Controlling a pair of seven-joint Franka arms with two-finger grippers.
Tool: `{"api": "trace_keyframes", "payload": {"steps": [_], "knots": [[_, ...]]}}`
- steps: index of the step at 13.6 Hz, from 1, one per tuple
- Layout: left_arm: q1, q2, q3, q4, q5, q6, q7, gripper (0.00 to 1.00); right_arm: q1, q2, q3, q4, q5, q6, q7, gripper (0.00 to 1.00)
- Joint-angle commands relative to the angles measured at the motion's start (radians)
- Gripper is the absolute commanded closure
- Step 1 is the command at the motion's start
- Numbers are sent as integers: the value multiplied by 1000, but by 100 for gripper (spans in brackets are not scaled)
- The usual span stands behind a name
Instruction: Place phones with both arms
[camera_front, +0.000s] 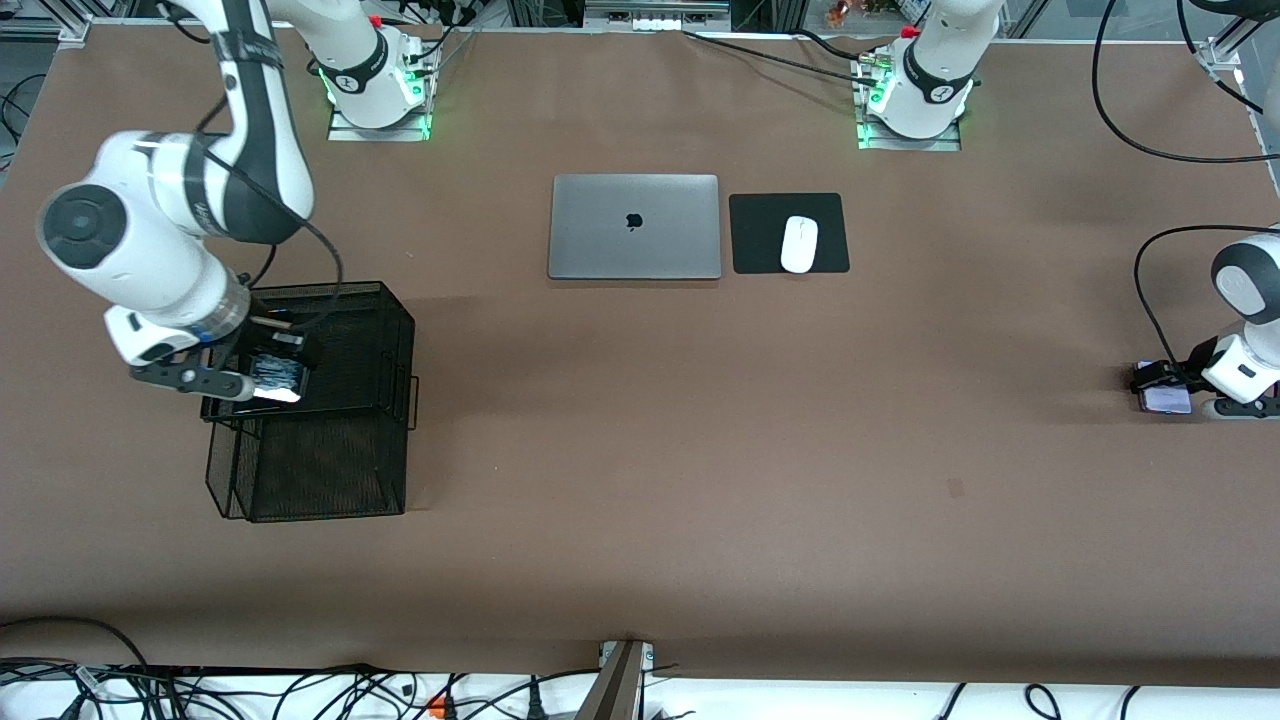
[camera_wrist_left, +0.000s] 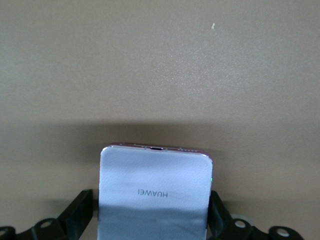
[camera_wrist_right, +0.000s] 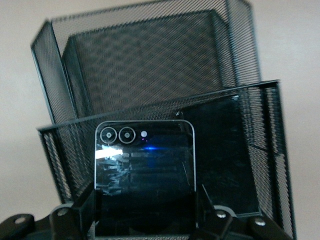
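My right gripper (camera_front: 272, 385) is shut on the small squarish black phone (camera_front: 278, 376) and holds it over the black mesh basket (camera_front: 330, 470) at the right arm's end of the table. In the right wrist view the gripper (camera_wrist_right: 147, 200) grips this phone (camera_wrist_right: 145, 160) by its side edges, above the basket (camera_wrist_right: 150, 60). The long slim black phone (camera_wrist_right: 225, 155) leans inside a basket compartment. My left gripper (camera_front: 1163, 384) is low at the left arm's end, open around the pale lilac-white phone (camera_front: 1167, 400). In the left wrist view its fingers (camera_wrist_left: 80, 207) are on both sides of the phone (camera_wrist_left: 155, 172).
A closed silver laptop (camera_front: 634, 226) lies mid-table near the arm bases. Beside it is a black mouse pad (camera_front: 760, 235) with a white mouse (camera_front: 799, 244). Cables run along the table edge nearest the front camera.
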Motion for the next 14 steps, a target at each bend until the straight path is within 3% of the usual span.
{"api": "trace_keyframes", "payload": {"steps": [1, 3, 4, 5, 8, 10, 11, 12, 14], "knots": [[8, 7, -13, 1, -41, 11, 8, 23, 15, -13, 1, -35, 84, 46, -161, 100], [5, 7, -13, 2, -49, 10, 2, 70, 16, 4, 6, -59, 144, 99, -223, 100], [5, 7, -13, 4, -49, 8, -10, 88, 16, 12, 6, -68, 147, 108, -226, 100], [2, 6, -13, 7, -49, 7, -25, 100, 16, 22, 6, -78, 147, 108, -234, 100], [-27, -2, -15, 53, -47, -53, -70, 100, 13, 27, 6, -108, 158, 108, -225, 100], [-69, -2, -15, 166, -49, -224, -83, 100, 13, 27, 6, -110, 190, 105, -222, 100], [-99, -2, -15, 217, -47, -290, -120, 100, 13, 28, 6, -108, 190, 105, -222, 79], [-137, 0, -13, 249, -40, -324, -172, 100, 13, 27, 6, -108, 192, 106, -217, 32], [-228, 3, -6, 280, -35, -349, -285, 100, 13, 22, 3, -102, 192, 100, -197, 13]]}}
